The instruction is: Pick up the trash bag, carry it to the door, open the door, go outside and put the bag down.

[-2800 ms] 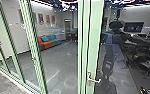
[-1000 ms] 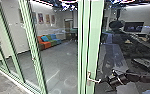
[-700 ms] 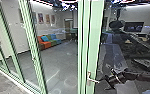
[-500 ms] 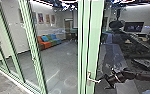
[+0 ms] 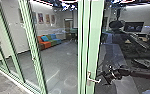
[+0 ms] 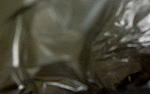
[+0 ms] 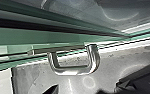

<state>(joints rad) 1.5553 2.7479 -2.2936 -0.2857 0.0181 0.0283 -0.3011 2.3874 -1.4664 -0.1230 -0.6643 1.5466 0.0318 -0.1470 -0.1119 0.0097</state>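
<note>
Head view: door-opening seems in hand, the handle (image 5: 94, 80) just beside the spread right gripper (image 5: 104, 78), calling for careful alignment; the left gripper's state I cannot tell.

The robot's right arm (image 5: 143, 74) is matte black, with thick, rounded segments and small silvery details near the wrist. Its dark right gripper (image 5: 103, 78) has slim, tapering fingers.
</note>
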